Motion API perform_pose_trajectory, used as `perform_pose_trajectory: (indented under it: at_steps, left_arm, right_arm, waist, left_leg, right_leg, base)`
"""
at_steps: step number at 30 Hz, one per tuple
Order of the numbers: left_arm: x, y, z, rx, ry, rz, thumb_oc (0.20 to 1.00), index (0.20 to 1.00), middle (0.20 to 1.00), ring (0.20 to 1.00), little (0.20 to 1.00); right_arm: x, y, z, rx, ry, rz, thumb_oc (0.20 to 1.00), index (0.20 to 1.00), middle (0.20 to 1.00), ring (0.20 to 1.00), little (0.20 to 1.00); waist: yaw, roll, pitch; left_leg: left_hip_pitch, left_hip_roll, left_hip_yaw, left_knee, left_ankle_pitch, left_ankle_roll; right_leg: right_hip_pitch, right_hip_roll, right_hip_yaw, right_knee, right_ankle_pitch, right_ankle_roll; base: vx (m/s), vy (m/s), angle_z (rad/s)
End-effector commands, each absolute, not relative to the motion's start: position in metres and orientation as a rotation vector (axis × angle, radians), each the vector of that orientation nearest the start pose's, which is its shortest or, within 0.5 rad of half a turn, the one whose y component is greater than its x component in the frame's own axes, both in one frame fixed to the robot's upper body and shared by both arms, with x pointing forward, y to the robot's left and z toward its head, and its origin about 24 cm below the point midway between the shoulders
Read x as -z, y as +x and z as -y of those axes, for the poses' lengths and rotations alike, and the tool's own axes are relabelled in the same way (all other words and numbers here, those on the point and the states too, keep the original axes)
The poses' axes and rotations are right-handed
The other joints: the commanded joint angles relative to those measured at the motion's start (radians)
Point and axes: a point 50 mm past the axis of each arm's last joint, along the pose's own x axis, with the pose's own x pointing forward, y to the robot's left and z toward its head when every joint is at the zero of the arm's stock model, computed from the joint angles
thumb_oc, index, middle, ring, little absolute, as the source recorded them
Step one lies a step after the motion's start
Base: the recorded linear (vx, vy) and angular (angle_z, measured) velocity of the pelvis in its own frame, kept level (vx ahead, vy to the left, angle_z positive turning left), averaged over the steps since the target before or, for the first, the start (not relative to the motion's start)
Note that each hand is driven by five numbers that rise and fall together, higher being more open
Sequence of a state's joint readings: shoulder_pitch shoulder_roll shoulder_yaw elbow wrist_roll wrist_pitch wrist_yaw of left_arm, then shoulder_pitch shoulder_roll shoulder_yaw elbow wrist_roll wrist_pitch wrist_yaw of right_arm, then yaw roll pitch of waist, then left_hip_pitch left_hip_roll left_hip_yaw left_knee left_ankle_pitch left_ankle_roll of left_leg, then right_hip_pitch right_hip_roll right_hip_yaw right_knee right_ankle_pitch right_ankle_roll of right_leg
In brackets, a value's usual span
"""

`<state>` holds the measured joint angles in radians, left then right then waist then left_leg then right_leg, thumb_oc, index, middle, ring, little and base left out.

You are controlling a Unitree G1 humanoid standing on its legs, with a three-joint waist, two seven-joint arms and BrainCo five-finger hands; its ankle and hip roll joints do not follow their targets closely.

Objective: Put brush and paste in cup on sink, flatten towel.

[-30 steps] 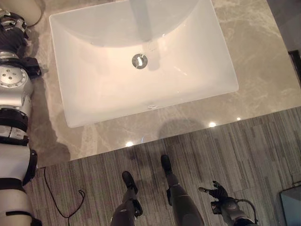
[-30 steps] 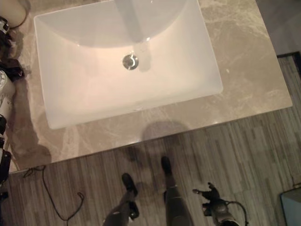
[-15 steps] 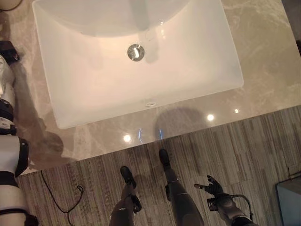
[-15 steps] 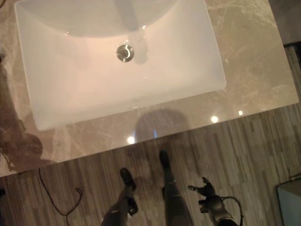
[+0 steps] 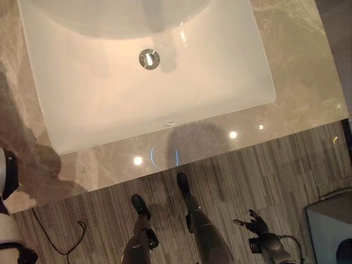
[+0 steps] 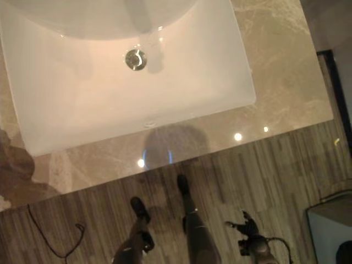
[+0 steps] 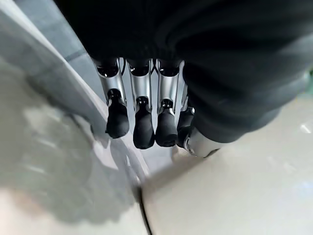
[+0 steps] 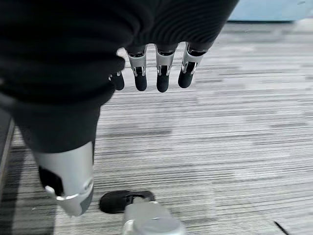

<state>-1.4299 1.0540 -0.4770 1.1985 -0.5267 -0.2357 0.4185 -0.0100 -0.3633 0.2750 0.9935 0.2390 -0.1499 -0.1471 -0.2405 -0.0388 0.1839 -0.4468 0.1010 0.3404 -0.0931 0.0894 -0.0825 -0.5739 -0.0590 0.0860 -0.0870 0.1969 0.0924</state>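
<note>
The white sink basin (image 5: 99, 104) with its round metal drain (image 5: 148, 59) sits in the marble counter (image 5: 297, 71). My right hand (image 5: 256, 225) hangs low over the striped floor at the lower right, well below the counter's front edge. In the right wrist view its fingers (image 8: 164, 73) are straight and hold nothing. In the left wrist view my left hand's fingers (image 7: 144, 132) are curled closed over a grey surface, with nothing between them and the thumb (image 7: 195, 142). Part of my left arm (image 5: 5, 173) shows at the left edge.
The counter's front edge (image 5: 220, 157) runs across the middle, with striped floor (image 5: 275, 181) below it. A grey box (image 5: 330, 225) stands on the floor at the lower right. Ceiling lights glint on the counter near the edge.
The whole picture has shifted, so the camera moved: the sink now lies further up and left. Less of my left arm shows at the left edge. My right hand still hangs open.
</note>
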Motion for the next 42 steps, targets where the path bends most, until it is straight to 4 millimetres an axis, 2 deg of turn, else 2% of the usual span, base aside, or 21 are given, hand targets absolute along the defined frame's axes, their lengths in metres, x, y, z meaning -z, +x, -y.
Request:
perform_pose_trajectory:
  at_steps: [1, 3, 11, 15, 30, 33, 35, 41, 42]
  left_arm:
    - [-0.403, 0.312, -0.370, -0.904, 0.425, 0.704, 0.200, 0.200, 0.200, 0.200, 0.200]
    - [-0.403, 0.317, -0.362, -0.867, 0.475, 0.707, 0.200, 0.200, 0.200, 0.200, 0.200]
    - [-0.398, 0.332, -0.341, -0.759, 0.500, 0.720, 0.200, 0.200, 0.200, 0.200, 0.200]
    - [-0.396, 0.343, -0.320, -0.673, 0.555, 0.737, 0.200, 0.200, 0.200, 0.200, 0.200]
    - [-0.387, 0.352, -0.306, -0.599, 0.591, 0.735, 0.200, 0.200, 0.200, 0.200, 0.200]
    - [-0.381, 0.353, -0.308, -0.606, 0.615, 0.721, 0.200, 0.200, 0.200, 0.200, 0.200]
    - [-0.373, 0.348, -0.323, -0.644, 0.619, 0.694, 0.200, 0.200, 0.200, 0.200, 0.200]
    - [-0.365, 0.330, -0.359, -0.789, 0.568, 0.660, 0.200, 0.200, 0.200, 0.200, 0.200]
    - [-0.365, 0.330, -0.359, -0.789, 0.567, 0.660, 0.200, 0.200, 0.200, 0.200, 0.200]
  right_arm:
    - [0.122, 0.130, 0.280, 0.187, -0.367, -0.881, 1.000, 1.000, 1.000, 1.000, 1.000]
    - [0.121, 0.129, 0.281, 0.185, -0.365, -0.879, 1.000, 1.000, 1.000, 1.000, 1.000]
    - [0.115, 0.133, 0.286, 0.180, -0.374, -0.848, 1.000, 1.000, 1.000, 1.000, 1.000]
    - [0.111, 0.138, 0.284, 0.161, -0.378, -0.816, 1.000, 1.000, 1.000, 1.000, 1.000]
    - [0.111, 0.137, 0.284, 0.141, -0.395, -0.812, 1.000, 1.000, 1.000, 1.000, 1.000]
    - [0.111, 0.136, 0.284, 0.146, -0.394, -0.815, 1.000, 1.000, 1.000, 1.000, 1.000]
    - [0.112, 0.134, 0.286, 0.157, -0.392, -0.825, 1.000, 1.000, 1.000, 1.000, 1.000]
    - [0.115, 0.129, 0.290, 0.174, -0.403, -0.850, 1.000, 1.000, 1.000, 1.000, 1.000]
    - [0.115, 0.129, 0.290, 0.173, -0.404, -0.849, 1.000, 1.000, 1.000, 1.000, 1.000]
  waist:
    - [0.009, 0.036, -0.038]
    - [0.008, 0.037, -0.040]
    - [0.002, 0.047, -0.042]
    - [-0.002, 0.051, -0.042]
    - [-0.009, 0.044, -0.041]
    - [-0.005, 0.043, -0.040]
    - [0.000, 0.045, -0.040]
    - [0.012, 0.049, -0.037]
    - [0.011, 0.049, -0.038]
  left_leg:
    - [0.057, 0.066, -0.085, 0.006, 0.005, -0.097]
    - [0.059, 0.068, -0.083, 0.006, 0.005, -0.096]
    - [0.052, 0.061, -0.094, 0.006, 0.005, -0.095]
    - [0.048, 0.059, -0.096, 0.006, 0.005, -0.093]
    - [0.053, 0.068, -0.077, 0.006, 0.009, -0.097]
    - [0.058, 0.067, -0.078, 0.006, 0.010, -0.096]
    - [0.063, 0.067, -0.077, 0.006, 0.010, -0.095]
    - [0.056, 0.063, -0.082, 0.006, 0.011, -0.093]
    - [0.056, 0.063, -0.083, 0.006, 0.011, -0.093]
  right_leg:
    - [0.009, -0.094, -0.012, 0.000, 0.055, 0.158]
    - [0.009, -0.095, -0.011, 0.000, 0.053, 0.158]
    - [0.009, -0.101, -0.017, 0.000, 0.052, 0.158]
    - [0.007, -0.103, -0.017, 0.000, 0.052, 0.156]
    - [0.000, -0.094, -0.007, 0.000, 0.060, 0.153]
    - [0.005, -0.094, -0.009, 0.000, 0.058, 0.153]
    - [0.010, -0.096, -0.012, 0.000, 0.057, 0.151]
    - [0.007, -0.096, -0.019, 0.000, 0.057, 0.150]
    - [0.007, -0.096, -0.020, 0.000, 0.057, 0.150]
  base:
    - [-0.01, 0.015, -0.07]
    - [0.00, 0.013, -0.05]
    - [0.00, 0.004, -0.01]
    - [0.00, 0.000, 0.00]
    - [-0.01, -0.012, -0.03]
    - [-0.01, -0.012, -0.06]
    - [-0.01, -0.007, -0.05]
    - [0.00, -0.002, -0.02]
    - [0.00, 0.000, 0.00]
